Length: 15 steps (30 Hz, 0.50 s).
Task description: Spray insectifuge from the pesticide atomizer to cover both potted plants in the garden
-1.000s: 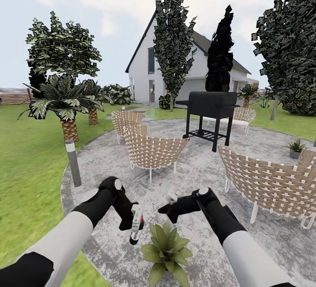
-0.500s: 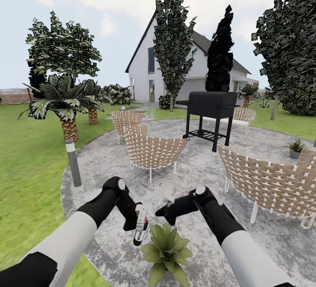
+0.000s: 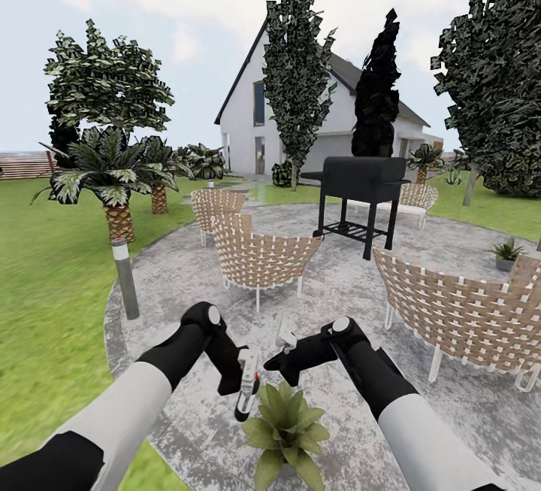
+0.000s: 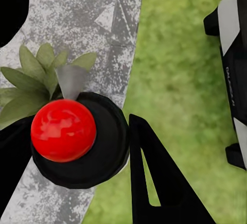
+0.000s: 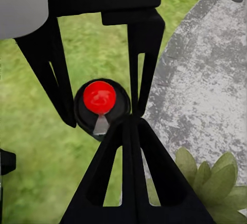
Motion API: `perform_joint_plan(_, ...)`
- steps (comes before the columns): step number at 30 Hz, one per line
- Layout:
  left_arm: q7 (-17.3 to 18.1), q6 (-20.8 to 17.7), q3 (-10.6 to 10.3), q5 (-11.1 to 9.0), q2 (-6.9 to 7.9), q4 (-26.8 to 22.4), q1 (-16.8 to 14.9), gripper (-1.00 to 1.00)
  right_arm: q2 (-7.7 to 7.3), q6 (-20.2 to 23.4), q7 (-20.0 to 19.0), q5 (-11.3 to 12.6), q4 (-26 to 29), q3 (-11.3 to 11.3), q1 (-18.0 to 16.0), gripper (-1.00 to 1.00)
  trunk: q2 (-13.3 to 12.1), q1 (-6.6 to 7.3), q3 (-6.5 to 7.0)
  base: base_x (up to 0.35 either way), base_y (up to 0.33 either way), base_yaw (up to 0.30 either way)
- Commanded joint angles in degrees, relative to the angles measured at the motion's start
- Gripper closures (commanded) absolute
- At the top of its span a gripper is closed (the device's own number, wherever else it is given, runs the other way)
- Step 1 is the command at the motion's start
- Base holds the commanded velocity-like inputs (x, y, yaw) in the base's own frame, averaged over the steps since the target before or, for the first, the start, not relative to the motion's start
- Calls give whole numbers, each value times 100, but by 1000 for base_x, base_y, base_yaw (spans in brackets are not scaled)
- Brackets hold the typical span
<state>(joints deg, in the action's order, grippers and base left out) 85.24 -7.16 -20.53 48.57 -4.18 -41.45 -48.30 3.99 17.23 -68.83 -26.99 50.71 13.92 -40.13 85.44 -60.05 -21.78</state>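
My left gripper (image 3: 240,372) is shut on the pesticide atomizer (image 3: 246,392), a pale bottle held tilted downward just left of the near potted plant (image 3: 285,425) on the patio. In the left wrist view the atomizer's dark head with its red dot (image 4: 64,130) sits between the black fingers (image 4: 154,183), with the plant's leaves (image 4: 31,80) beyond. My right gripper (image 3: 279,361) hovers close beside the bottle above the plant, and its fingers (image 5: 110,175) meet at the tips, shut on nothing. The atomizer's head (image 5: 100,100) shows just past them. The second potted plant (image 3: 507,252) stands far right.
A grey bollard lamp (image 3: 125,280) stands at the patio's left edge. Wicker chairs (image 3: 259,256) (image 3: 462,314) and a black grill (image 3: 362,189) stand on the patio (image 3: 188,280) ahead. Lawn (image 3: 52,288) lies to the left, with a palm (image 3: 114,175), trees and a house behind.
My left gripper has carried the atomizer rightward, closer to the near plant. The right gripper has shifted slightly left toward it.
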Motion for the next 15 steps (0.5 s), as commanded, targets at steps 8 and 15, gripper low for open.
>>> perform_joint_plan(8, -2, -59, 4, 21, -64, -28, -4, 100, -2, 61, -25, -17, 9, -3, -3, 100, 4, 0, -7, 0, 0, 0)
perform_joint_plan(15, -131, -65, 5, 21, -102, -31, -19, 100, 1, 61, -25, -17, 9, 1, -3, 100, 4, 0, -7, 0, 0, 0)
